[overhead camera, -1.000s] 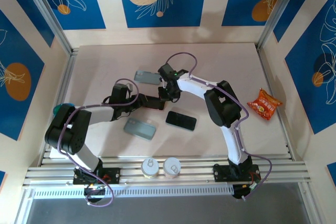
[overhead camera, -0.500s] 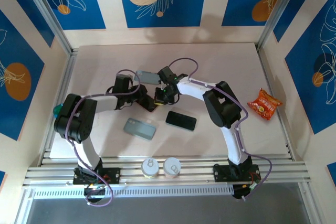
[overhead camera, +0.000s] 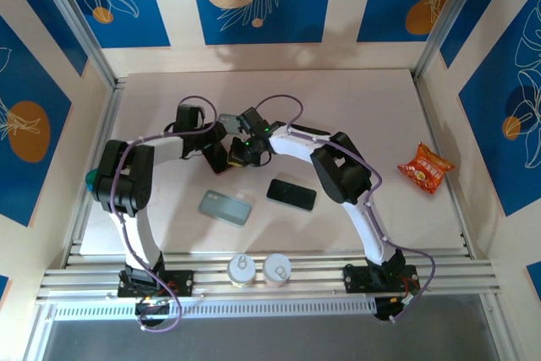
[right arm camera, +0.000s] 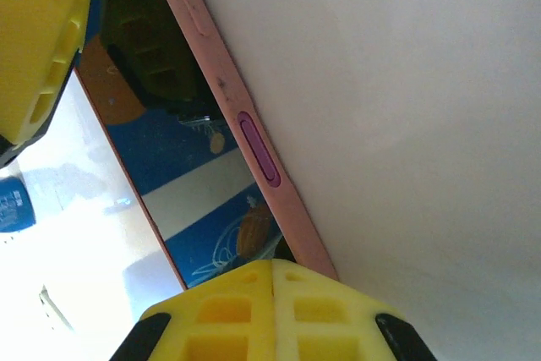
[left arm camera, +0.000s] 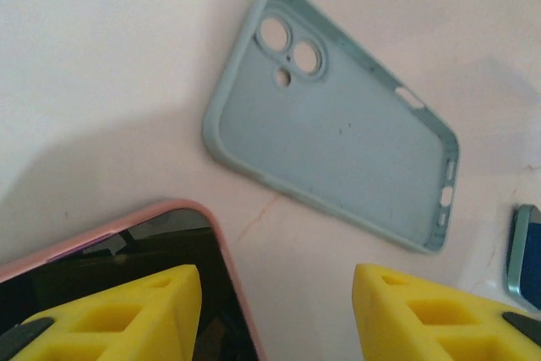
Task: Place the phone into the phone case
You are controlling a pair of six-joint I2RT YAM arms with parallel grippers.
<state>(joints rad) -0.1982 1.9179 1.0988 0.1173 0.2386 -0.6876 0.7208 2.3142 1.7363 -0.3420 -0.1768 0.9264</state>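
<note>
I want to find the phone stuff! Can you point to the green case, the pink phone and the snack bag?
green case (left arm camera: 338, 145), left wrist view, middle of its inside floor.
pink phone (right arm camera: 182, 166), right wrist view, on its shiny screen.
snack bag (overhead camera: 425, 167), top external view, middle of the orange wrapper.

Both arms I'm driving share one build. The left arm (overhead camera: 127, 185) and right arm (overhead camera: 340, 171) alternate white tube links with chunky black joint housings, and each stands on a black base (overhead camera: 380, 278) at the near edge. A thin purple cable (overhead camera: 181, 314) runs along each arm, with loose loops off the wrists and below the bases. I see a small green light (overhead camera: 266, 130) on the right wrist and a teal cap (overhead camera: 91, 177) on the left elbow. The left fingers (left arm camera: 127, 310) are bright yellow plastic blocks with moulded rectangular pockets and dark corners at their roots. The right fingers (right arm camera: 228, 323) match.
</note>
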